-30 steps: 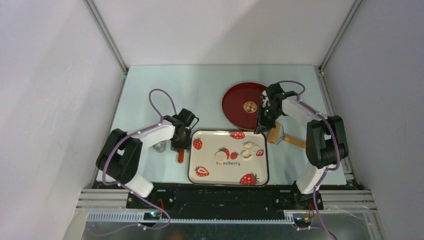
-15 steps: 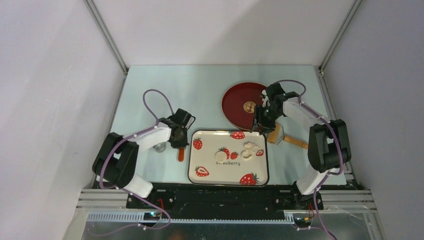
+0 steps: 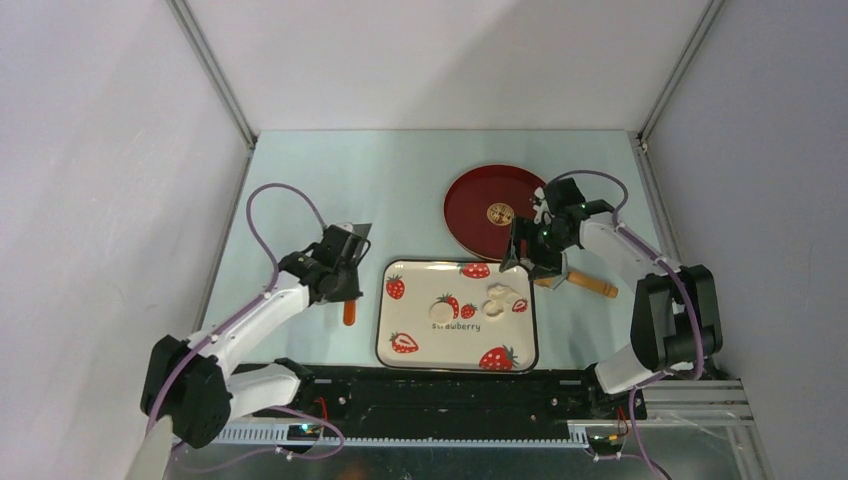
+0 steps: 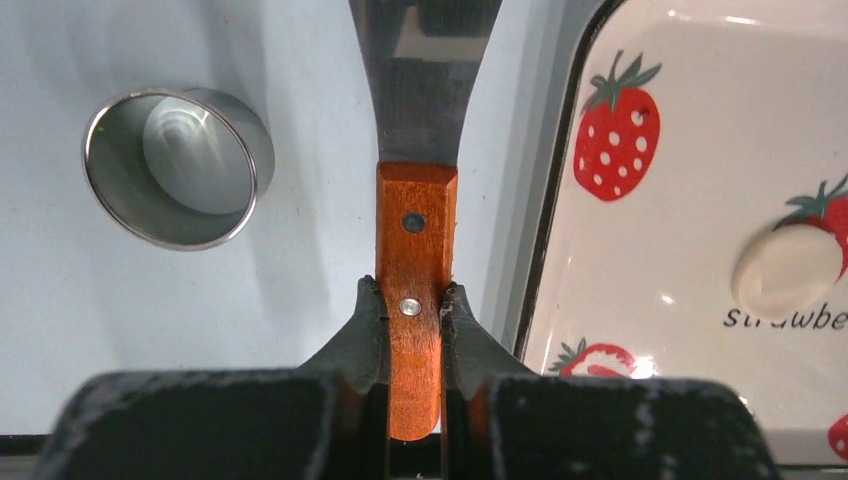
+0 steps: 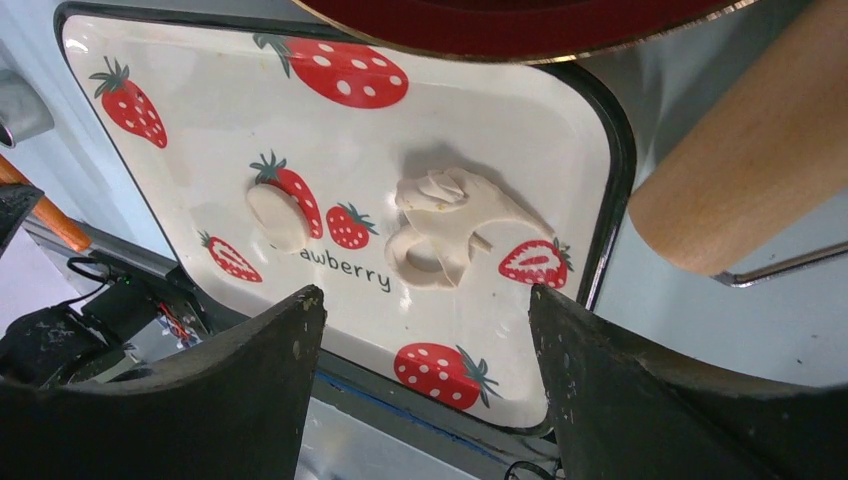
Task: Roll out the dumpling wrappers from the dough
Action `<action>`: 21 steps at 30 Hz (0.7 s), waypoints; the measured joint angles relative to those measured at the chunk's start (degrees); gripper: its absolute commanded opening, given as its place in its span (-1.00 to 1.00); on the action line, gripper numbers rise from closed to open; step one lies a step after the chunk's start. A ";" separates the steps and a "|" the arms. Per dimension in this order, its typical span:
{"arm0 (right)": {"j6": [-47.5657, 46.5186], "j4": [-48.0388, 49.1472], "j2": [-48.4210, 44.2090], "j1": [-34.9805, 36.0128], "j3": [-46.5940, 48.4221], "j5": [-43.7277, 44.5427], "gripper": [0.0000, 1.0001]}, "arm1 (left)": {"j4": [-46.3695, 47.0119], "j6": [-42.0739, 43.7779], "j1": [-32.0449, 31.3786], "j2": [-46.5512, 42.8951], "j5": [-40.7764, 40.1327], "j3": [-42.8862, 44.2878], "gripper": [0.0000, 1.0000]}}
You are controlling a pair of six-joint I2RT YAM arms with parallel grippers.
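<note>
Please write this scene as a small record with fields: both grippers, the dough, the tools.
left gripper: shut on the orange wooden handle of the metal-bladed scraper
right gripper: open, empty, above the white strawberry-patterned plate, far right edge
wrapper: round cream-white dough disc near the plate's middle
leftover dough: irregular cream-white sheet with a hole, right of the disc, apart
steel ring cutter: left of the scraper
tan wooden roller: right of the plate
red round tray: behind the plate
</note>
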 measured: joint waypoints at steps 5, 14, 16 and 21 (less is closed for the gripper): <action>0.28 0.57 -3.78 -2.23 -3.85 -0.57 0.61 | -2.89 -0.04 -3.45 -3.08 0.96 0.00 -1.00; 0.33 0.31 -6.67 -6.51 -7.04 -0.09 0.58 | -8.22 -4.02 -15.56 -10.05 2.49 0.00 -1.00; 0.33 0.17 -6.67 -6.86 -7.06 0.24 0.55 | -9.09 -5.35 -18.99 -10.03 2.45 0.00 -1.00; 0.22 -0.13 -6.45 -7.30 -7.43 1.03 0.30 | -10.99 -9.64 -28.20 -9.22 2.45 0.00 -1.00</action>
